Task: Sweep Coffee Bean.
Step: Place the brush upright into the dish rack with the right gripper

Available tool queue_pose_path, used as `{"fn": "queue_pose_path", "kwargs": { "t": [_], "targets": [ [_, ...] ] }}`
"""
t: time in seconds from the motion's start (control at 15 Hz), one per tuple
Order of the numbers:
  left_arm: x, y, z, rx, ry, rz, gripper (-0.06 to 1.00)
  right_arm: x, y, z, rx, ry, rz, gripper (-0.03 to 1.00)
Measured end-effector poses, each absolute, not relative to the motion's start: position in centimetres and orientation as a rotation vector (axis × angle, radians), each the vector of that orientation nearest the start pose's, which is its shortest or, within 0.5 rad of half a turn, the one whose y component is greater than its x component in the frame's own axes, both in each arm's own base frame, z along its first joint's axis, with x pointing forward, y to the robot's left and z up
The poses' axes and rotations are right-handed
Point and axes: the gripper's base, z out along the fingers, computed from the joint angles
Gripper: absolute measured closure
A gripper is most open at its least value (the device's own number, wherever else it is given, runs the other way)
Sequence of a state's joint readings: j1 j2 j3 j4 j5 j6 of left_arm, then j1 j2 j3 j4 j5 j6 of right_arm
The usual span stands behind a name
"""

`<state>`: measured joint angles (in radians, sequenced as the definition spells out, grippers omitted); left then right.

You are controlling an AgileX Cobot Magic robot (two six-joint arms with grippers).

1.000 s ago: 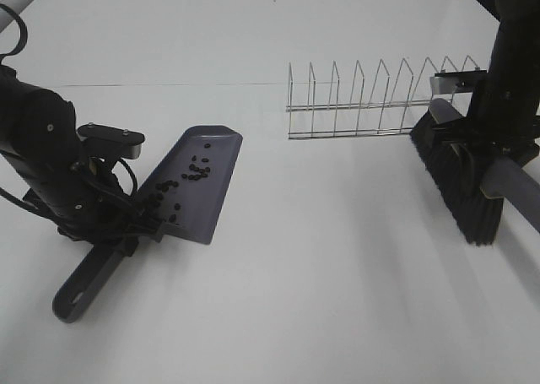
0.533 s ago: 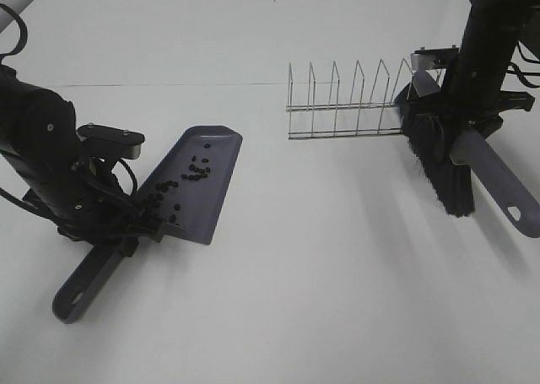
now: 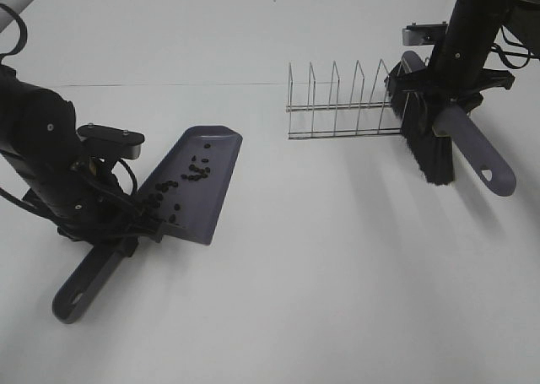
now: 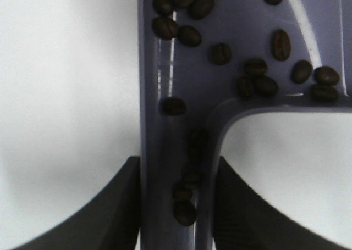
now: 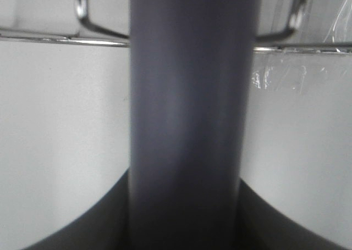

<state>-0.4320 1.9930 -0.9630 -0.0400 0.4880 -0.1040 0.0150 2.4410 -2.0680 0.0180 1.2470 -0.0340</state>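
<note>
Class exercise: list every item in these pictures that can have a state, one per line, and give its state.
dustpan: gripped by its handle, holding beans
coffee beans: collected in the dustpan, some down in the handle channel
brush: lifted, bristles hanging beside the rack end
wire rack: upright, empty
left gripper: shut on dustpan handle
right gripper: shut on brush handle

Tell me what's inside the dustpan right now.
Loose coffee beans lie scattered inside the dustpan, several down in its handle channel. The left pincer covers part of that channel.
</note>
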Motion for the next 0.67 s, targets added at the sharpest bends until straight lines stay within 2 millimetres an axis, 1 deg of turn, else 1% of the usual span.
{"fn": "queue_pose_path", "kwargs": {
  "t": [0.2, 0.4, 0.47, 0.6, 0.67],
  "targets": [
    [29.7, -13.9, 8.5, 0.439, 2.984, -0.087, 0.64, 49.2, 0.9, 13.5, -0.059, 3.1, 0.028, 0.67],
    [29.7, -13.9, 8.5, 0.437, 2.985, -0.088, 0.64, 49.2, 1.1, 13.5, -0.003, 3.1, 0.066, 0.67],
    [29.7, -13.9, 8.5, 0.437, 2.985, -0.088, 0.64, 49.2, 1.1, 13.5, 0.014, 3.098, 0.069, 0.66],
    [29.7, -13.9, 8.5, 0.436, 2.986, -0.089, 0.64, 49.6, 1.2, 14.0, 0.061, 3.067, 0.078, 0.48],
    [29.7, -13.9, 8.5, 0.435, 2.987, -0.091, 0.64, 49.9, 1.2, 14.6, 0.064, 3.041, 0.082, 0.42]
  ]
}}
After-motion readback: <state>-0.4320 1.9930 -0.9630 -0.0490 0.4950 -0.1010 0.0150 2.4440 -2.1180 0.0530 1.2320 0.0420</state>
